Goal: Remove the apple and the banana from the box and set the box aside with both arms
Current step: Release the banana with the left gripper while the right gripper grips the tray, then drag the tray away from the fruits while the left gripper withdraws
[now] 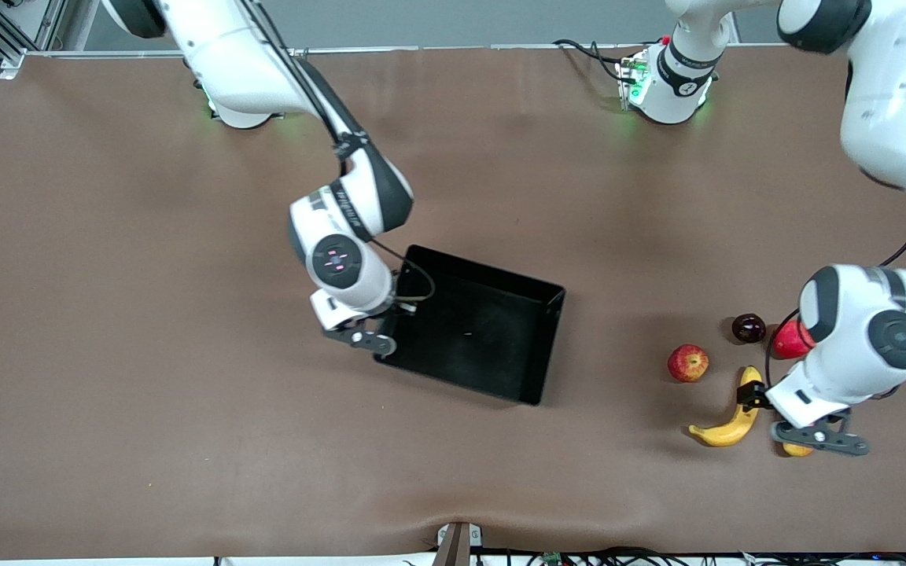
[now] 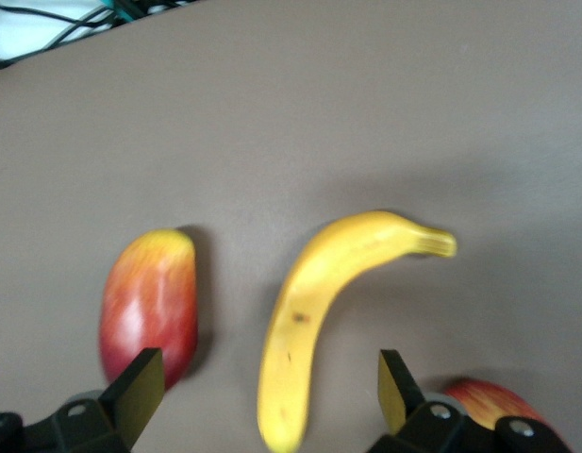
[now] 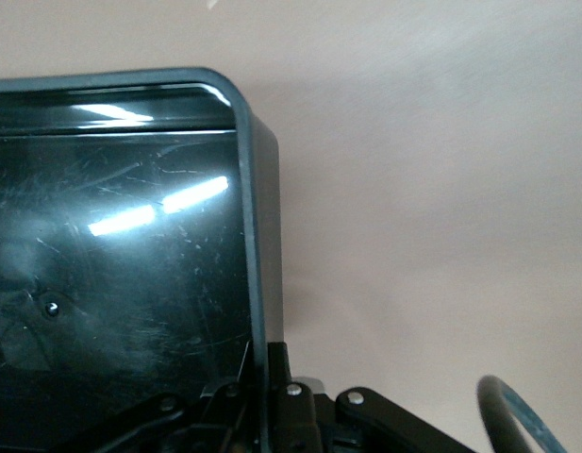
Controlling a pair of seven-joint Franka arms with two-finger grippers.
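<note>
Yellow and curved, the banana lies on the brown table toward the left arm's end, nearer the front camera than most of the fruits there. Its long axis runs from a tip near the camera up toward the robots' bases, bowing toward the left arm's end of the table. The left gripper hangs over it with its jaws spread wide. In the left wrist view the banana passes between the two black fingers, one to each side of it and neither touching it, and its stem end points away from the gripper. A small yellow-orange fruit peeks out under that gripper in the front view, only partly seen.

Slightly farther from the camera sits the red apple with yellow streaks, just beside the banana's farther tip, on the side toward the box. Farther again are a dark round fruit and a red fruit, the latter half hidden by the left arm.

Near the middle of the table lies the black box, holding nothing, its long axis tilted across the table. The right gripper is at the short wall toward the right arm's end, its jaws clamped together on that rim, as the right wrist view shows.
</note>
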